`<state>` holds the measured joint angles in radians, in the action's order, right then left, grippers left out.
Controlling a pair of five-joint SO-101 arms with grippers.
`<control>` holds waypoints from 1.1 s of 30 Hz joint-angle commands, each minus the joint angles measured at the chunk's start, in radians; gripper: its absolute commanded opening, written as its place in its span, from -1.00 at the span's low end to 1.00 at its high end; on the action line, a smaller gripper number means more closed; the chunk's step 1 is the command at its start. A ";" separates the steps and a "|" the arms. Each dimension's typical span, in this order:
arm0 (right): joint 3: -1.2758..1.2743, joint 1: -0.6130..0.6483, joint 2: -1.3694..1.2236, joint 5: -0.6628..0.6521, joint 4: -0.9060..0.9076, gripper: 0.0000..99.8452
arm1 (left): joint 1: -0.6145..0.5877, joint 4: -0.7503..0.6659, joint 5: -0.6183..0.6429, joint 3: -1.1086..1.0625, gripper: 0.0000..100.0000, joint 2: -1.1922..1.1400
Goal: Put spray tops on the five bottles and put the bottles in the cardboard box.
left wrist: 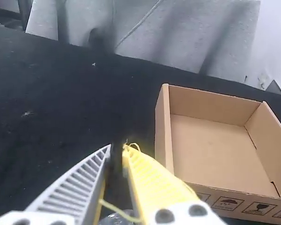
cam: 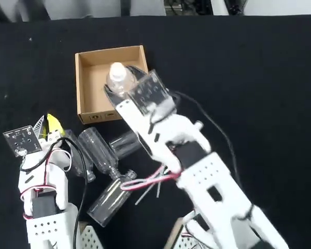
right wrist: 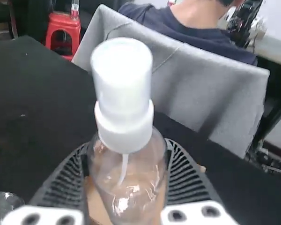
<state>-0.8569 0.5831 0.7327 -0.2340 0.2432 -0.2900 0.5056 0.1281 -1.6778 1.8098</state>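
A clear bottle (cam: 116,78) with a white spray top (right wrist: 123,89) stands upright in my right gripper (cam: 125,85), which is shut on its body (right wrist: 126,173). In the high view it hangs over the near right part of the cardboard box (cam: 83,78). My left gripper (cam: 47,122), with one grey and one yellow finger (left wrist: 145,178), sits left of the box (left wrist: 161,126) with its tips together (left wrist: 117,151) and nothing between them. Several uncapped clear bottles (cam: 96,148) lie on the black table just right of the left arm.
Another loose bottle (cam: 106,199) lies near the front between the two arm bases. Red and white cables (cam: 147,181) trail from the right arm over the bottles. A grey chair back (right wrist: 178,79) stands behind the table's far edge.
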 commanded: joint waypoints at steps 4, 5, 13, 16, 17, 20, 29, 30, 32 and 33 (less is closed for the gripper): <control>0.231 -0.002 -0.245 0.080 -0.078 -0.96 | -0.013 -0.002 -0.009 -0.022 -0.93 0.012; 0.260 -0.002 -0.278 0.089 -0.078 -0.96 | -0.013 -0.002 -0.009 -0.022 -0.93 0.012; 0.437 -0.002 -0.495 0.091 -0.072 -0.96 | -0.013 -0.005 -0.009 -0.022 -0.93 0.012; 0.472 -0.002 -0.538 0.091 -0.077 -0.96 | -0.013 -0.005 -0.009 -0.022 -0.93 0.012; 0.478 -0.002 -0.549 0.091 -0.077 -0.96 | -0.013 -0.005 -0.009 -0.022 -0.93 0.012; 0.481 0.000 -0.578 0.091 -0.106 -0.96 | -0.013 -0.005 -0.009 -0.022 -0.93 0.012; 0.483 -0.005 -0.697 0.166 -0.298 -0.96 | -0.013 -0.005 -0.009 -0.022 -0.93 0.012; 0.484 -0.005 -0.714 0.166 -0.318 -0.96 | -0.013 -0.005 -0.009 -0.022 -0.93 0.012; 0.509 -0.005 -0.750 0.166 -0.333 -0.96 | -0.013 -0.005 -0.009 -0.022 -0.93 0.012; 0.526 -0.006 -0.771 0.166 -0.331 -0.96 | -0.013 -0.005 -0.009 -0.022 -0.93 0.012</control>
<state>-0.4503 0.5846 -0.0069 -0.0775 -0.0361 -0.2900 0.5056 0.1281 -1.6778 1.8098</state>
